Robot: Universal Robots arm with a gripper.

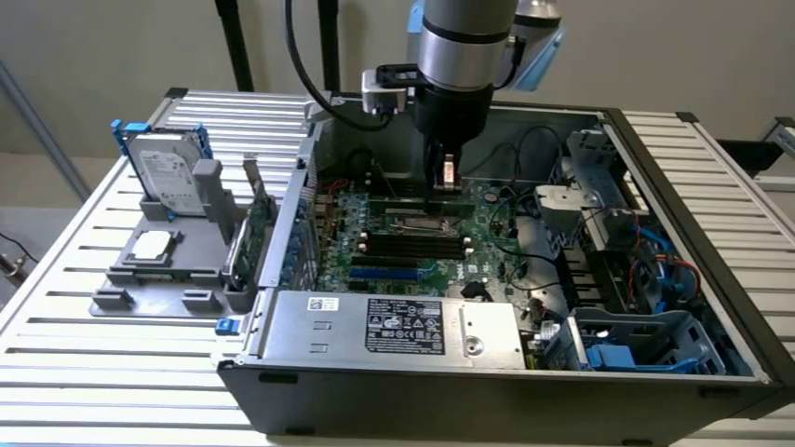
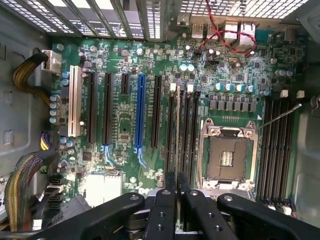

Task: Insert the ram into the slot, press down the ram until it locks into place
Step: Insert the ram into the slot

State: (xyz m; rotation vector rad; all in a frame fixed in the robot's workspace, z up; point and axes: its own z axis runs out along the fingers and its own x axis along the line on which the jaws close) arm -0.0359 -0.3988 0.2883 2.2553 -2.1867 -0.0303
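My hand pinches the ram edge-on, straight below it among the black slots beside the CPU socket. Whether it is seated, I cannot tell. Keep the ram vertical and parallel to its slot, and press evenly on both ends.

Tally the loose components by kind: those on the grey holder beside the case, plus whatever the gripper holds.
Hard drive: 1
Square processor chip: 1
Expansion card: 1
Ram, held in the gripper: 1
Total: 4
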